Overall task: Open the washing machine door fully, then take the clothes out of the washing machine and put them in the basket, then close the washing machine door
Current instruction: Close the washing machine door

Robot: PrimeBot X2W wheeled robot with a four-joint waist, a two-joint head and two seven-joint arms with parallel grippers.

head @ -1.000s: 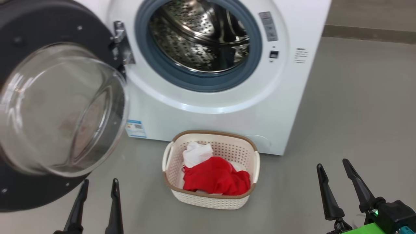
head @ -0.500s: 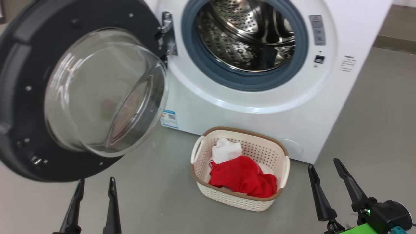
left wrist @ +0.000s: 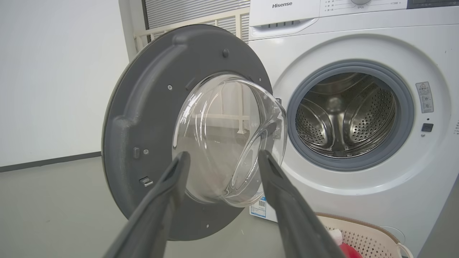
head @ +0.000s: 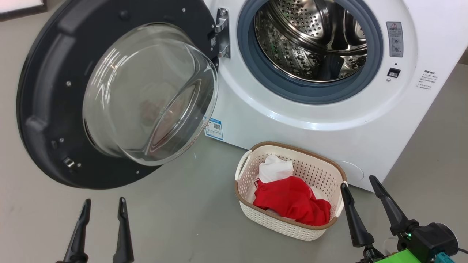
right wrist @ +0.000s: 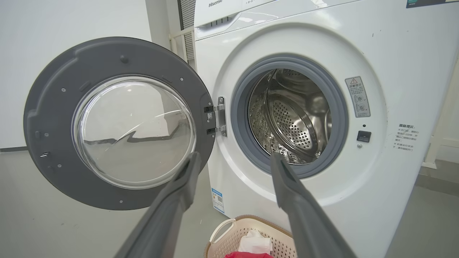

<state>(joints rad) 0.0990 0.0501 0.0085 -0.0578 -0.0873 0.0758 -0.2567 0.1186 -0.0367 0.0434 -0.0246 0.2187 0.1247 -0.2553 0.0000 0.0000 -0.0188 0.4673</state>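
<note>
Left gripper and right gripper both spread, empty. Clothes in basket just left of right gripper, parked under washing machine for short drops. Washing machine door stands wide open above left gripper; I reckon closing's next.

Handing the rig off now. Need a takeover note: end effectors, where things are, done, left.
Left end effector: open, empty, low in front of the door.
Right end effector: open, empty, by the right side of the basket.
Door swung wide open, left of the washing machine; drum looks empty.
Clothes in the basket on the floor.
Done: door opened, clothes moved.
Left: close the door.
</note>
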